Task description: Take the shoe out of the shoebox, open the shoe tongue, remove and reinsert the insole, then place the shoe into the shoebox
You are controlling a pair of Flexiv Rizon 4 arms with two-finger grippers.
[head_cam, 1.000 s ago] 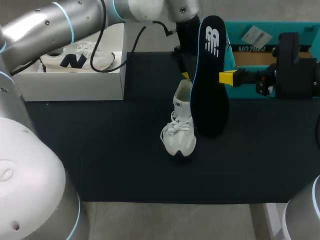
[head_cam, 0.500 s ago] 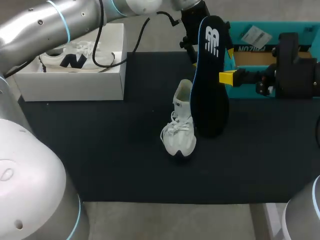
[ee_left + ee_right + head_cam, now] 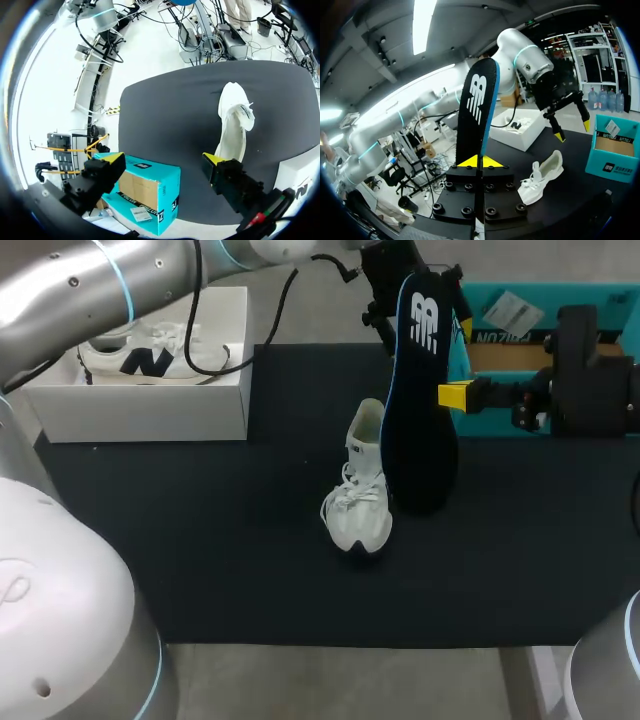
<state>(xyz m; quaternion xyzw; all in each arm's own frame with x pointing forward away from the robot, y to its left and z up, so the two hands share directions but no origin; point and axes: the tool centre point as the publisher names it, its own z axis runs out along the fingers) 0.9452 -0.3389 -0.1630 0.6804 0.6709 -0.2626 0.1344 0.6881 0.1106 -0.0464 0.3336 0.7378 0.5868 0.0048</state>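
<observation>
A white shoe (image 3: 358,502) stands on the black mat (image 3: 200,540), toe toward the front edge. My right gripper (image 3: 452,396) is shut on the edge of a dark insole (image 3: 415,410) with a blue rim and white logo, holding it on end beside and above the shoe. In the right wrist view the insole (image 3: 477,107) rises straight from between the shut yellow tips (image 3: 480,161). My left gripper (image 3: 164,160) is open and empty, high above the mat, behind the insole's top and over the teal box (image 3: 145,187). The shoe (image 3: 234,125) lies ahead of it.
A white shoebox (image 3: 150,390) at the mat's back left holds a second shoe (image 3: 150,358). The teal box (image 3: 540,335) stands at the back right, behind my right gripper. My left arm (image 3: 120,285) spans the back left.
My left gripper has drawn up and back from the shoe's heel to behind the insole's top. The right gripper, insole and shoe have kept still.
</observation>
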